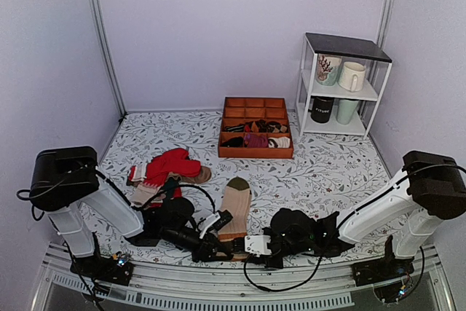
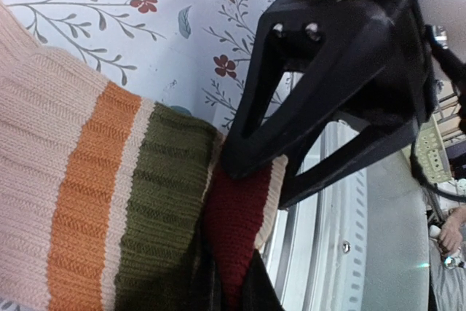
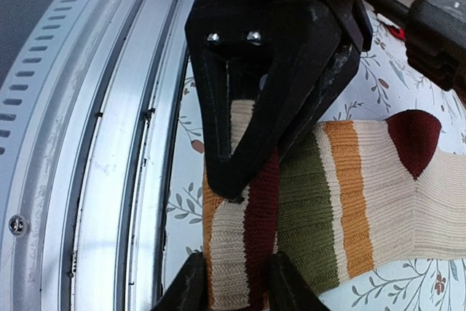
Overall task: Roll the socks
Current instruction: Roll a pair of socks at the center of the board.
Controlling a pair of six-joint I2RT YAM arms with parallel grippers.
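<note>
The socks [image 1: 237, 205] are a long beige ribbed pair lying lengthwise near the front of the table, olive toe pointing away, striped cuff end at the front edge. My left gripper [image 1: 216, 247] is shut on the maroon cuff [image 2: 237, 223] from the left. My right gripper [image 1: 251, 245] is closing on the folded cuff end [image 3: 247, 245] from the right. Orange, olive and cream stripes [image 3: 328, 202] show beside the fingers. The other arm's fingers [image 2: 320, 85] fill the top of each wrist view.
Bright red socks [image 1: 171, 167] lie in a heap at the left. An orange divided tray [image 1: 255, 136] with dark sock bundles stands behind. A white shelf [image 1: 342, 85] with mugs is at the back right. The metal table rail [image 3: 95, 143] runs just in front of the cuff.
</note>
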